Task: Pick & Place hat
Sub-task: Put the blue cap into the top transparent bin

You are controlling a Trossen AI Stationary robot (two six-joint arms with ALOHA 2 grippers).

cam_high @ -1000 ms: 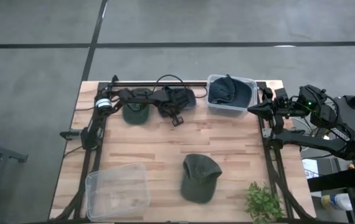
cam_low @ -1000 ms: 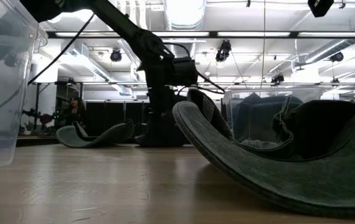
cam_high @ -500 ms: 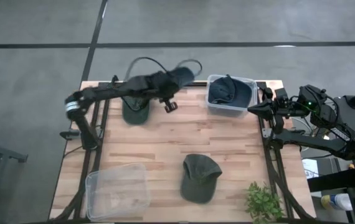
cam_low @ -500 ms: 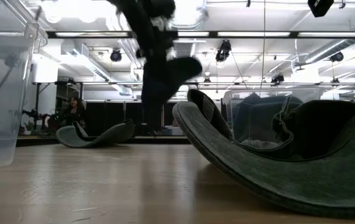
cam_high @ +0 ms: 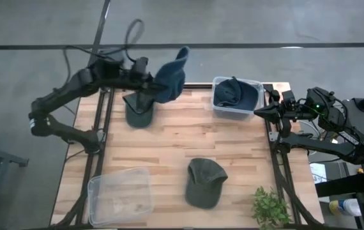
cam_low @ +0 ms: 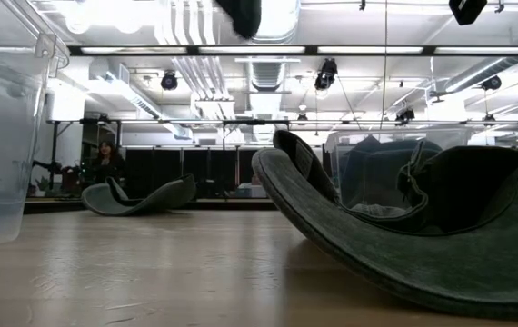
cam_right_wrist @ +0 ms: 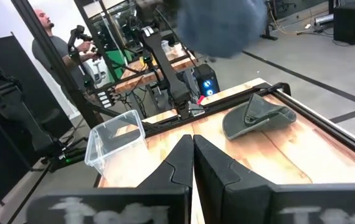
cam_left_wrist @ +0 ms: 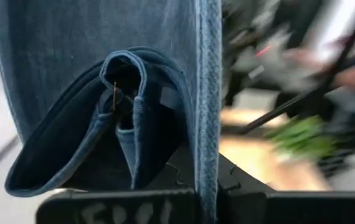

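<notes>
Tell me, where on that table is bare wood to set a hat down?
The table's middle, between the green hat at the back and the green hat in front, is bare. The bin already holds one; the front is crowded by the clear tub and plant.

A second ago my left gripper [cam_high: 149, 82] sat low at the top centre of the high view, clamped on the dark blue fabric cap [cam_high: 171, 78] beside the grey-green cap. Since then I have lifted and swung my arm back toward the upper left, and the blue cap now hangs raised over the table's far edge. In the low view my arm has left the middle, with only a dark bit at the top edge.
</notes>
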